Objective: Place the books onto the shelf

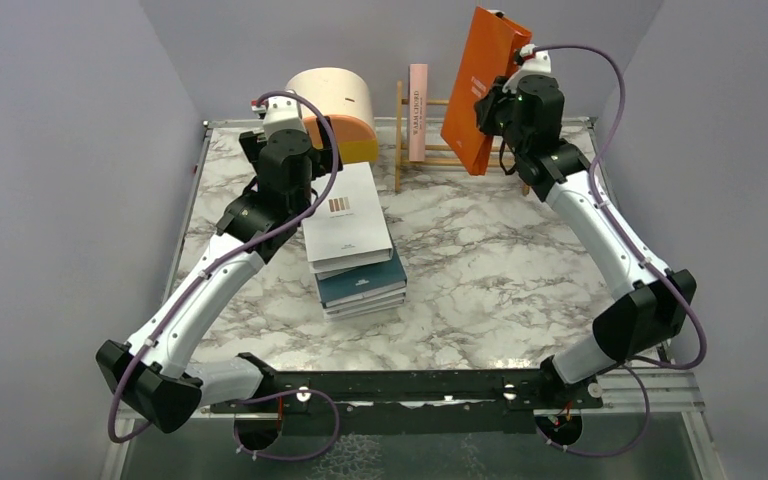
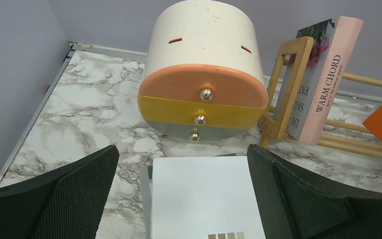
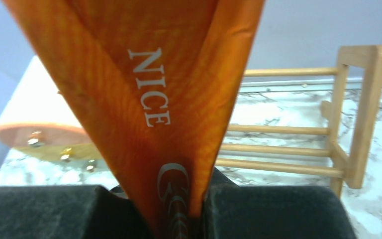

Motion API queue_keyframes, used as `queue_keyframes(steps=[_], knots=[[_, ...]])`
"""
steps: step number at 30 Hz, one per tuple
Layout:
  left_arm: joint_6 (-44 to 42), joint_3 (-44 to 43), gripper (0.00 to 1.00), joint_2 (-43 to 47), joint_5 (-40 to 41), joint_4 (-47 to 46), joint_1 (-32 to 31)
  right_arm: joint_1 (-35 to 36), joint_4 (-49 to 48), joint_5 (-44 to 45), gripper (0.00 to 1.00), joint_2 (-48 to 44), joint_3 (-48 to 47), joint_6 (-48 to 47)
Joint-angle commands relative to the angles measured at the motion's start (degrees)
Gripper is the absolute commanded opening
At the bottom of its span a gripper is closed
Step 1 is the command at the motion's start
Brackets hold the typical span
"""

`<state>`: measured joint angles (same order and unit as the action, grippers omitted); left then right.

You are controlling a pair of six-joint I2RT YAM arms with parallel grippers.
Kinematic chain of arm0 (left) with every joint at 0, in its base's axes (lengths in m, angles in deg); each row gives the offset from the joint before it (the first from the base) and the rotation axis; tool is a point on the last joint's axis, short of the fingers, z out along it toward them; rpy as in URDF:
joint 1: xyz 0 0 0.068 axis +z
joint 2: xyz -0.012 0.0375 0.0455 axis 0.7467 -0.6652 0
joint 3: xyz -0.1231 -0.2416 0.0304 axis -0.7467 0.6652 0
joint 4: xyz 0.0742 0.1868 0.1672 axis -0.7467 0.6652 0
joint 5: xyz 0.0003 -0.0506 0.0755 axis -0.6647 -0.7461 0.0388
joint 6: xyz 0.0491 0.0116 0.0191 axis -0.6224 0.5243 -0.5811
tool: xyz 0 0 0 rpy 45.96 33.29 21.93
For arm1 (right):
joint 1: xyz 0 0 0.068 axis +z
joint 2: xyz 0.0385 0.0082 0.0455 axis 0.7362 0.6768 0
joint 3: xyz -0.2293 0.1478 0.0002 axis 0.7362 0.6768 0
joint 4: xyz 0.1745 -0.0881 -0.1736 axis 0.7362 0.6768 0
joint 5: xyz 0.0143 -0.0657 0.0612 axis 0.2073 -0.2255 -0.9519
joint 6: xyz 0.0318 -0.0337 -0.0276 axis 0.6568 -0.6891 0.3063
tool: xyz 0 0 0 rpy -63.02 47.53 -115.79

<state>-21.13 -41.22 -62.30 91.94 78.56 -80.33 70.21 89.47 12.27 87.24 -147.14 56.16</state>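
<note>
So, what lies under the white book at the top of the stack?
Under the white book lie more stacked books: a teal one and pale ones below it, only their edges showing. Their covers and the exact count are hidden.

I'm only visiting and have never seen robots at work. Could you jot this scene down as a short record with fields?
Right gripper: shut on the orange book, held up, tilted, near the light-wood slatted shelf
Left gripper: open, empty, above the stack of books topped by a white one
On shelf: one pink-spined book, upright at the end nearest the drawer box
Beside shelf: round cream drawer box with orange and yellow drawers
Surface: marble-pattern table
</note>
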Motion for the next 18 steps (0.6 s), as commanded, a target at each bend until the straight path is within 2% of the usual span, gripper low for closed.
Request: queue_keyframes(steps=[1, 6, 18], knots=[[0.11, 0.13, 0.99, -0.68, -2.74, -0.63, 1.38, -3.32, -1.5, -2.06, 0.01, 3.67, -3.18, 0.43], [0.36, 0.84, 0.99, -1.62, -4.37, -1.58, 2.85, -3.71, -1.0, -2.15, 0.01, 12.53, -8.64, 0.1], [2.01, 3.23, 0.99, -1.83, -8.9, -3.28, 5.86, -3.74, 6.87, -3.25, 0.01, 34.67, -31.75, 0.83]])
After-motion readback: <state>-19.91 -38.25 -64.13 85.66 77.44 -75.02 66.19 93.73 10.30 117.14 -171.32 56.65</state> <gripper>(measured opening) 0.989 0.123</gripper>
